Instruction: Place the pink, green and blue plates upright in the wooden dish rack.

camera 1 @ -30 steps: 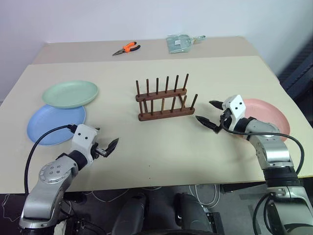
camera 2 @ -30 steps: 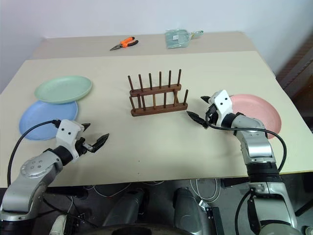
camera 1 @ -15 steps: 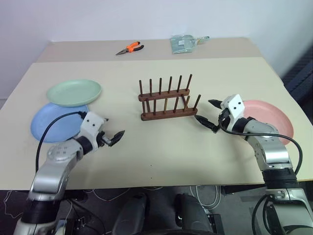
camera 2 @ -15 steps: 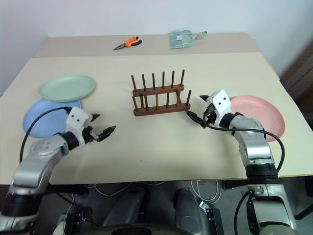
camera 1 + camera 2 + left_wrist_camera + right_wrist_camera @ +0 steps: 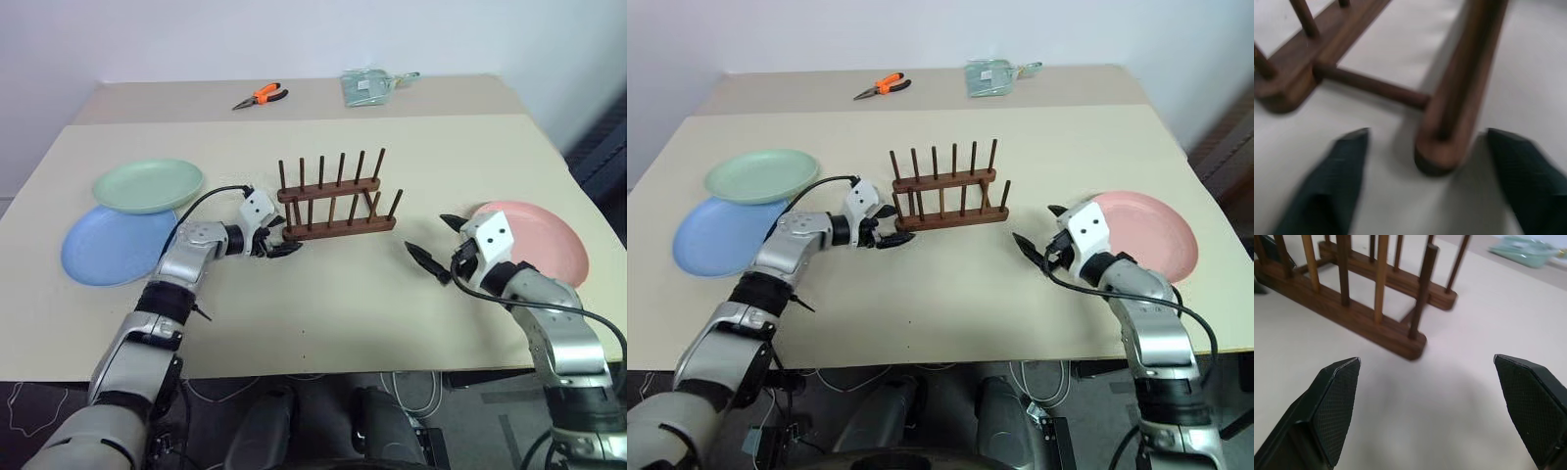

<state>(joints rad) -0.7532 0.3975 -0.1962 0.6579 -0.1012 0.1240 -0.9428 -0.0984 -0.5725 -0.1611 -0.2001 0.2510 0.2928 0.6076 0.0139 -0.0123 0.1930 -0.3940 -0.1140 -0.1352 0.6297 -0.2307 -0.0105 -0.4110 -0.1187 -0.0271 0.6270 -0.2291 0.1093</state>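
step: steadying wooden dish rack (image 5: 333,201) | my left gripper (image 5: 277,242) fingers part-open straddling near bar end, nothing gripped | right gripper (image 5: 436,245) wide open, empty | next: grab pink plate (image 5: 549,235)

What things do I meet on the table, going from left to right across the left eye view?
blue plate → green plate → left gripper → wooden dish rack → right gripper → pink plate

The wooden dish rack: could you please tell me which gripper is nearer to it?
Left. The left gripper straddles the wooden dish rack's near bar end; the right gripper hangs apart from its other end.
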